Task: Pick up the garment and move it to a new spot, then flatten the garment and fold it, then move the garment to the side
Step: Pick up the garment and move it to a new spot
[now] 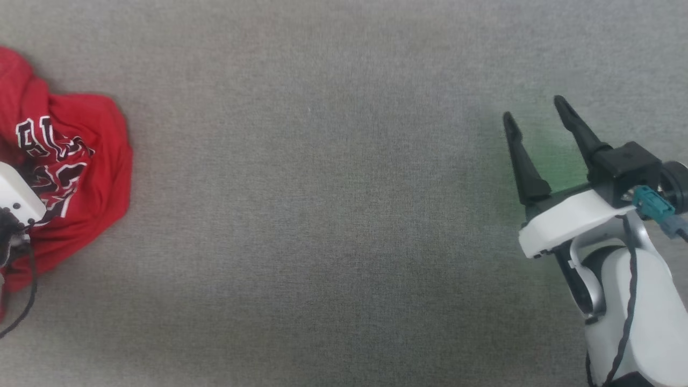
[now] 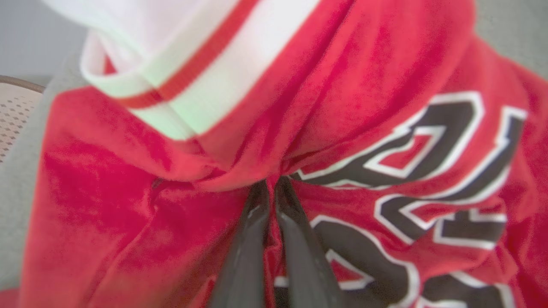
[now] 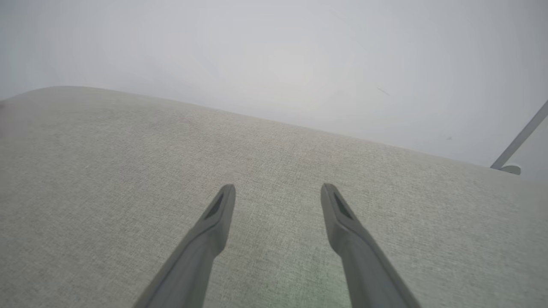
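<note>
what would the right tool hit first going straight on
The way looks free: the open right tool points over the grey surface; it may graze that, depth unclear.

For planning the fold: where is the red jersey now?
In the head view, the red jersey lies bunched at the far left of the grey surface, pinched by the left claw.

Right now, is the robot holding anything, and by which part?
Left end effector pinches the garment by a red fold beside its lettering; right end effector holds nothing.
</note>
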Motion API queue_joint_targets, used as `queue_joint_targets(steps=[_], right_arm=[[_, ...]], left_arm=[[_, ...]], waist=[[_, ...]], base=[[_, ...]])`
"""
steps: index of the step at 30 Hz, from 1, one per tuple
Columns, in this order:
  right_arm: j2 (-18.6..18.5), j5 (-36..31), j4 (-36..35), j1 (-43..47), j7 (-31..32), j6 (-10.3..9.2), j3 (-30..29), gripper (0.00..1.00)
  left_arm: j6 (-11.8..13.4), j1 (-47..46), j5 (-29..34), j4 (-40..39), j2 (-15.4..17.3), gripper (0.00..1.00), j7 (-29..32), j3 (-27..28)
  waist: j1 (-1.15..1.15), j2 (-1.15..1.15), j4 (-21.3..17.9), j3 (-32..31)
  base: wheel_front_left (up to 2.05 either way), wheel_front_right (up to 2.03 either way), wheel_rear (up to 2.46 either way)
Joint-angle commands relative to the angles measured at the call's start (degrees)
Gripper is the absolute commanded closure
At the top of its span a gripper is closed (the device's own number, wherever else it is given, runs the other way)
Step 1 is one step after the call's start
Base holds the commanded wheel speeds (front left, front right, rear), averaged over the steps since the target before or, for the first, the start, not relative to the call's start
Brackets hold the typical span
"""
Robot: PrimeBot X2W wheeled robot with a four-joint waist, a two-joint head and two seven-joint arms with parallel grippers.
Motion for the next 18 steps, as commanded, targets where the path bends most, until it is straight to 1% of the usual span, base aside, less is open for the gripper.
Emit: queue_joint_targets(steps=[1,6,11,16,18], right_arm=[[0.1,0.1,0.5,0.7,-0.5,0.0,-0.4,0.0],[0.5,0.4,2.1,2.3,-1.3,0.0,-2.3,0.0],[0.8,0.6,3.0,3.9,-1.7,0.0,-3.4,0.0],[1.0,0.8,3.2,4.8,-1.9,0.0,-3.7,0.0],[1.1,0.9,3.3,4.9,-2.0,0.0,-3.7,0.0]], left_arm=[[0.0,0.3,0.6,-0.4,0.3,1.0,-1.2,-0.6],[-0.2,-1.2,2.5,-5.6,3.3,1.0,-6.2,-3.2],[-0.2,-2.1,3.6,-11.5,6.9,1.0,-8.2,-4.9],[-0.2,-3.2,3.4,-17.5,10.2,1.0,-6.9,-4.8],[0.4,-3.6,3.6,-20.3,11.5,1.0,-5.6,-4.8]], waist=[[0.0,-0.01,0.5,-1.6],[0.0,-0.01,1.8,-5.5],[0.0,-0.01,2.7,-9.0],[0.0,-0.01,2.9,-11.8],[0.0,-0.01,2.9,-12.8]], base=[[0.0,0.0,0.0],[0.0,0.0,0.0],[0.0,0.0,0.0],[0.0,0.0,0.0],[0.0,0.0,0.0]])
